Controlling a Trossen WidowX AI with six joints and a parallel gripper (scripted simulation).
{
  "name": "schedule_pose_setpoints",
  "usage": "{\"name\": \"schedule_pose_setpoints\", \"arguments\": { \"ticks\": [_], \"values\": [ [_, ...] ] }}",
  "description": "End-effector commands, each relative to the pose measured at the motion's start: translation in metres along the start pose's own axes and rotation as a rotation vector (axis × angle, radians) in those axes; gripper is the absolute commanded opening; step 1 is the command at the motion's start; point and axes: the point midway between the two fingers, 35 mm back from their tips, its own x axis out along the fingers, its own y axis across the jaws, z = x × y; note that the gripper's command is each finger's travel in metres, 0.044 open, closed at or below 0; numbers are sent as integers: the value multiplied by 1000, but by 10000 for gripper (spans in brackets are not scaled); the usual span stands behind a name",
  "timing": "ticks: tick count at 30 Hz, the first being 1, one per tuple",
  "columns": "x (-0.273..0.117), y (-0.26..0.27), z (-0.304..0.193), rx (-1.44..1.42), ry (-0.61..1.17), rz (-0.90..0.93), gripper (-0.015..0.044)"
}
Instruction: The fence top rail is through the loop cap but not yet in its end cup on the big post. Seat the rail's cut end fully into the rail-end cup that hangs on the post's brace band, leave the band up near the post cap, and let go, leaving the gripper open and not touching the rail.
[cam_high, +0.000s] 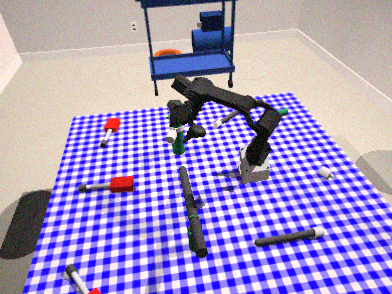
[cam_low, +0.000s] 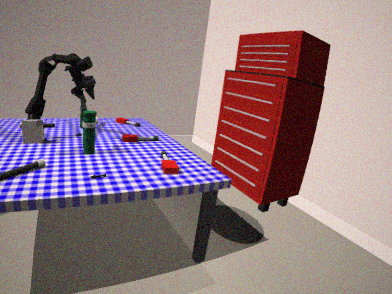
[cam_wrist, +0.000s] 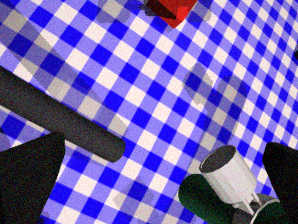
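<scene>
- Since nothing is between its fingers, the gripper (cam_high: 182, 125) (cam_low: 83, 95) (cam_wrist: 165, 142) is listed as empty, spread almost to its full width, above the far part of the work.
- Rail-end cup (cam_high: 171, 136) (cam_wrist: 230, 172): pale, short, round-mouthed; set at the big post, in the wrist view near the right-hand finger. Appears rigid; its hold on the band may let it swivel or slip if pushed.
- Big post (cam_high: 178, 146) (cam_wrist: 197, 192): green, upright, on the far side. Judged steady enough for a gentle push, but not for a sideways shove.
- Top rail (cam_high: 187, 190) (cam_low: 83, 104) (cam_wrist: 60, 117): dark, straight, round; runs from the near post toward the big post, its cut end apart from the cup. Likely stiff, light to moderate in weight, and smooth enough to turn or slide in a loose grip.
- Place of hold, rail: across the barrel a little behind the cut end, fingers on opposite sides, leaving the tip free to enter. A grip there should steer well, with the loop cap as the likely pivot.
- Place of hold, cup: its outer wall, if the mouth needs bringing into line; light pressure, band kept high.
- Near post (cam_high: 192, 239) (cam_low: 89, 137): green, upright, at the rail's near end; best left unhandled.
</scene>
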Motion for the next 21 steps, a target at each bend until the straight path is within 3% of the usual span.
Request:
{"name": "schedule_pose_setpoints", "arguments": {
  "ticks": [1, 5, 15, 21],
  "values": [
    [13, -42, -24, -362, 66, -53, 440],
    [23, -73, -45, -659, 128, -77, 440],
    [23, -74, -46, -673, 131, -77, 440],
    [51, -65, -58, -673, 130, -77, 440]
  ]
}}
